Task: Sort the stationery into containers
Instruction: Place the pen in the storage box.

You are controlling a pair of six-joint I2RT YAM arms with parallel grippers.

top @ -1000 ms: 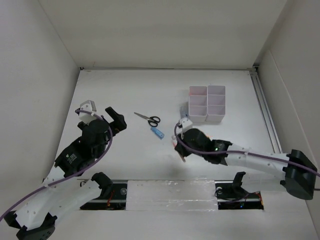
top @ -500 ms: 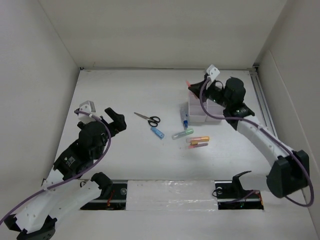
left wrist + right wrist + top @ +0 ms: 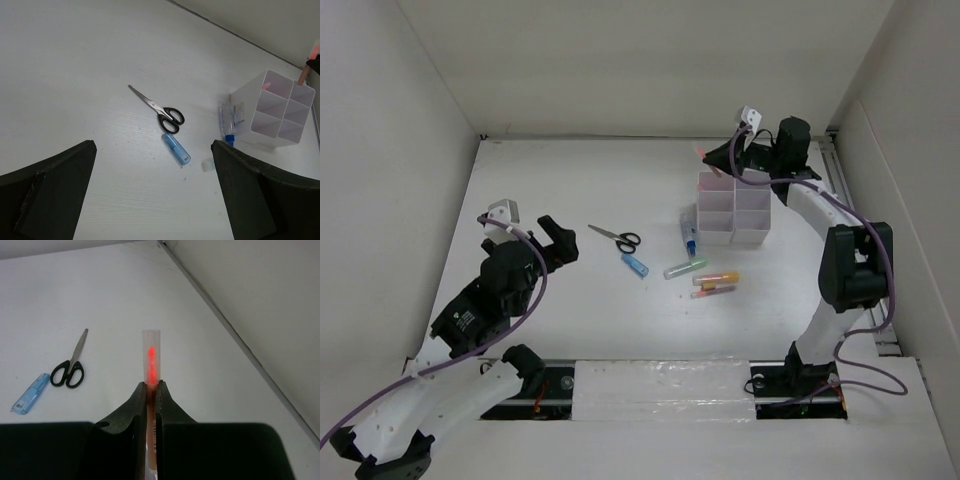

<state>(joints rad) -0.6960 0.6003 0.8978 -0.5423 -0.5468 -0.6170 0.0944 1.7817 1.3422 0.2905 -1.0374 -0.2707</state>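
My right gripper (image 3: pixel 725 160) is shut on the thin red pen (image 3: pixel 699 152) and holds it above the back edge of the white six-compartment organiser (image 3: pixel 733 207). In the right wrist view the pen (image 3: pixel 151 352) stands up between the closed fingers (image 3: pixel 140 405). My left gripper (image 3: pixel 556 241) is open and empty, left of the black-handled scissors (image 3: pixel 616 237) and the short blue tube (image 3: pixel 635 265). A blue-capped pen (image 3: pixel 691 233) lies against the organiser's left wall. Green (image 3: pixel 685 267), orange (image 3: pixel 717 279) and pink (image 3: pixel 713 291) markers lie in front of it.
The left wrist view shows the scissors (image 3: pixel 160 109), blue tube (image 3: pixel 176 148), blue-capped pen (image 3: pixel 227 121) and organiser (image 3: pixel 250 97) ahead of my left gripper (image 3: pixel 152 150). White walls enclose the table at left, back and right. A rail (image 3: pixel 850 215) runs along the right edge.
My right arm swung from the table's front middle up to the organiser with the red pen, then further back. The markers it covered now show. The left arm barely moved.
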